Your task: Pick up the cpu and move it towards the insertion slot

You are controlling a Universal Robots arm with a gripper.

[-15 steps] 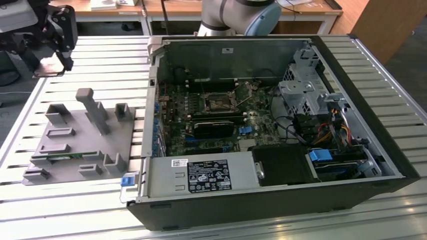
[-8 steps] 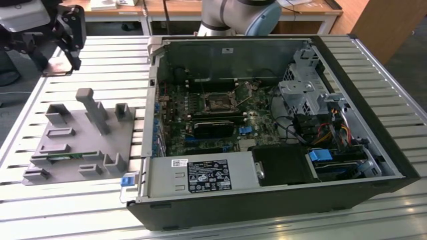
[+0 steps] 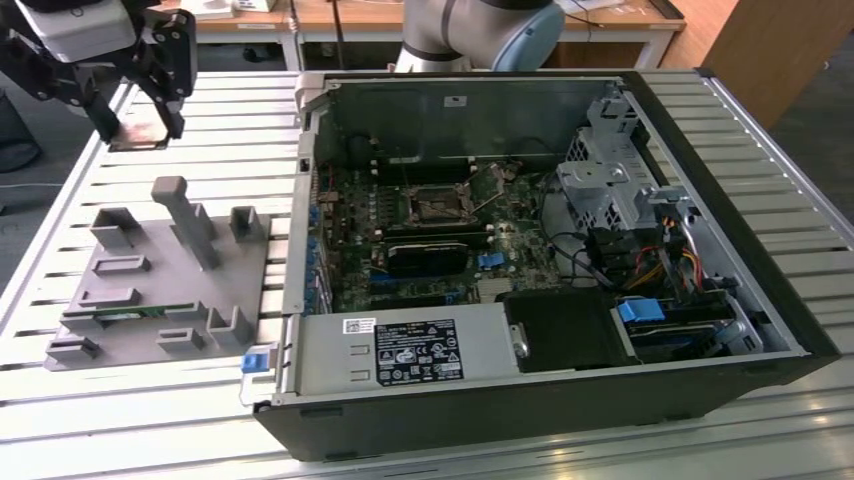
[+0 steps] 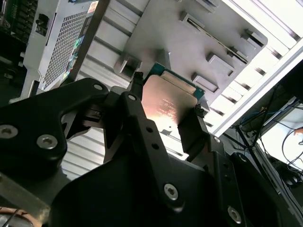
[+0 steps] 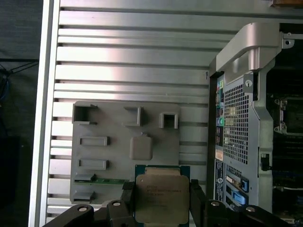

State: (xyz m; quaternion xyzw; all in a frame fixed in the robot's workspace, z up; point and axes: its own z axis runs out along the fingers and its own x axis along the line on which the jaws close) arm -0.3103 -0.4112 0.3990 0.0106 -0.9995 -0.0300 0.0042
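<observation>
Gripper (image 5: pixel 162 201) fingers (image 4: pixel 137 113) closed on opposite edges of cpu (image 5: pixel 161 197), lifted above grey tray (image 3: pixel 160 290); slot (image 3: pixel 437 204) well apart, inside case (image 3: pixel 534 420).

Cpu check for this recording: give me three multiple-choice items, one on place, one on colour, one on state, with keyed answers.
1. Where is the cpu?
A. between the gripper fingers
B. in the socket
C. lying on the grey tray

2. What colour is the tray?
A. green
B. grey
C. blue

3. What state is the computer case in?
A. closed
B. open, board exposed
C. standing upright

Answers: 1 A, both wrist views show the fingers clamping the chip's edges, lifted above the tray. 2 B, plain grey in the exterior view. 3 B, the exterior view looks straight into it.
</observation>
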